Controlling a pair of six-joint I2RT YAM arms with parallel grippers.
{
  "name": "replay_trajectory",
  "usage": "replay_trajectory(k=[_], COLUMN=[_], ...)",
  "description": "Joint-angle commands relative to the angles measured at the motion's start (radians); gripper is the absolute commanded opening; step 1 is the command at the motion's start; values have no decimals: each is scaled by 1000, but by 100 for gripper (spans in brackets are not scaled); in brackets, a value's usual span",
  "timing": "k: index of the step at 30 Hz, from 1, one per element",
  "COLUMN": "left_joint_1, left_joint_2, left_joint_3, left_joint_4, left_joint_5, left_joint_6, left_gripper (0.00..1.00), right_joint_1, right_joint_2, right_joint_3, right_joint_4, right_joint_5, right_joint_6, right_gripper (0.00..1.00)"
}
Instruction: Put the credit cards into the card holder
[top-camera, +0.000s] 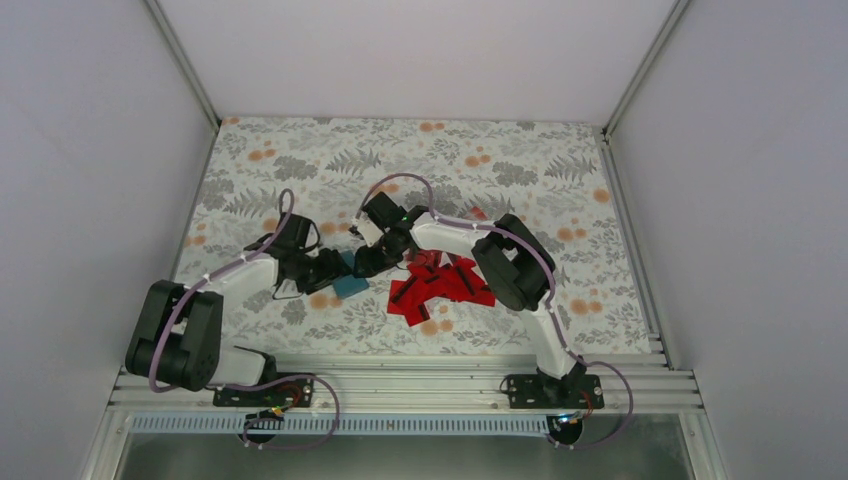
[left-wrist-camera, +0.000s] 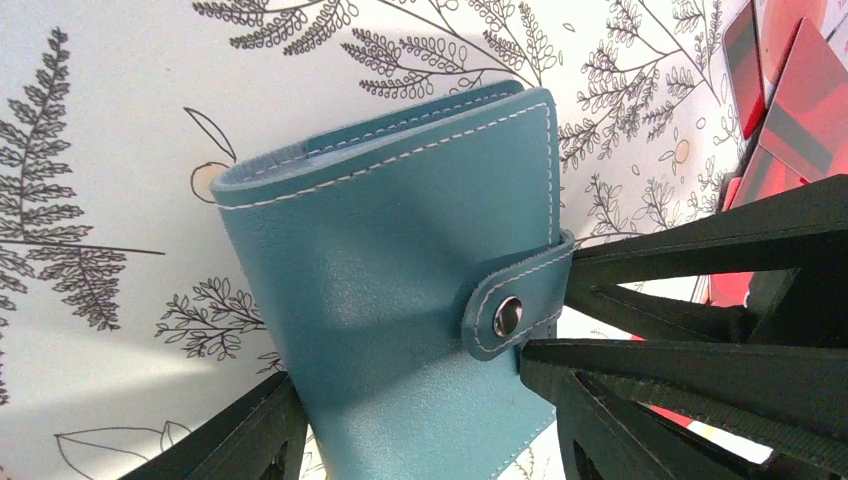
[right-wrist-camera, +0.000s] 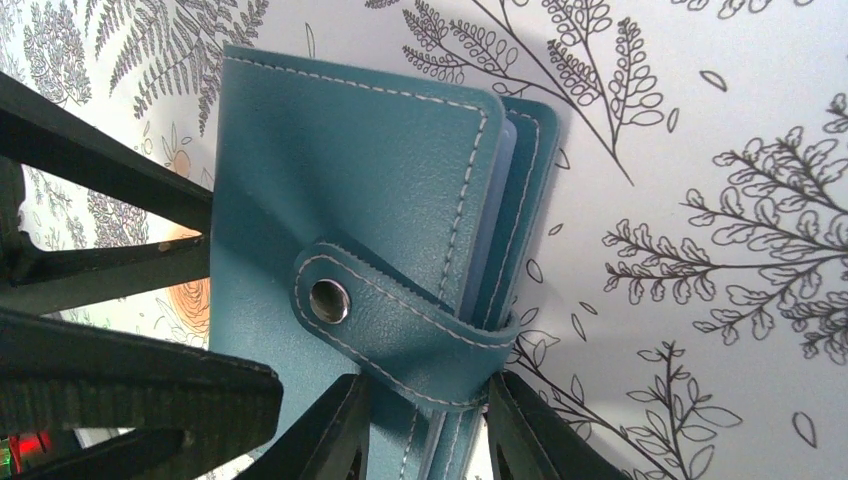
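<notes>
Black fingers crowd both wrist views: left gripper (left-wrist-camera: 415, 400) clamps the card holder (left-wrist-camera: 380, 270) across its sides, right gripper (right-wrist-camera: 430, 400) pinches its strapped edge. It sits between the arms, strap (right-wrist-camera: 400, 320) snapped shut. No card visibly loaded; credit cards (top-camera: 440, 285) lie heaped alongside. Unsnapping, opening and loading all remain.

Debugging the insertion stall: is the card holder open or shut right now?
Shut. The strap wraps from the back edge over the card holder cover, and its metal snap sits fastened on it. No inner slots show.
</notes>
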Motion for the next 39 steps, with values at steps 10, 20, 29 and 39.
replay_trajectory(k=[10, 20, 29, 39], left_joint_1=[14, 16, 25, 26], left_joint_2=[37, 55, 84, 164], left_joint_3=[-7, -7, -13, 4], left_joint_4=[28, 62, 78, 85], left_joint_5=[-20, -26, -24, -47], left_joint_6=[-32, -49, -74, -76], left_gripper=[56, 55, 55, 55], right_joint_1=[11, 11, 11, 10], right_joint_2=[57, 58, 65, 70], right_joint_3=[-21, -24, -20, -20], right_joint_4=[-38, -43, -48, -54], right_joint_5=[11, 8, 3, -1], right_joint_6=[-21, -26, -35, -44], right_gripper=[31, 31, 31, 30])
